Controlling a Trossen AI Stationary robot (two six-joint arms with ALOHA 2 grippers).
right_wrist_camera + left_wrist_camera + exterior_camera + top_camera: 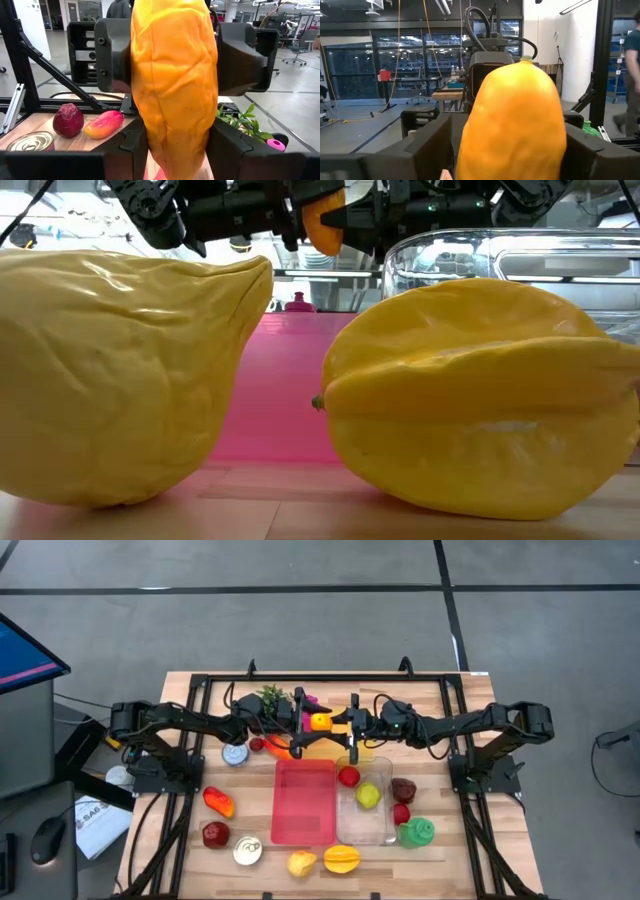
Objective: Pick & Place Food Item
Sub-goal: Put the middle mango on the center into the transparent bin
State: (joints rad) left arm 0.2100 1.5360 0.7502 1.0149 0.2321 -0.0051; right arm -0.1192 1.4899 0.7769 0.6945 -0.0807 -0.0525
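Wood table (180, 860) | orange fruit (320, 722): wrinkly, oblong | btw both hands, right hand (345, 724) gripping

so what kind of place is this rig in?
Likely a robotics lab or workshop hall: a wooden table on a bare concrete floor, a monitor beside it, and a big open room with glass walls and office chairs beyond.

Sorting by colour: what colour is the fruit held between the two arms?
Orange, shading to yellow; the right wrist view shows it best.

Fruit (320, 722) between both arms' jaws.
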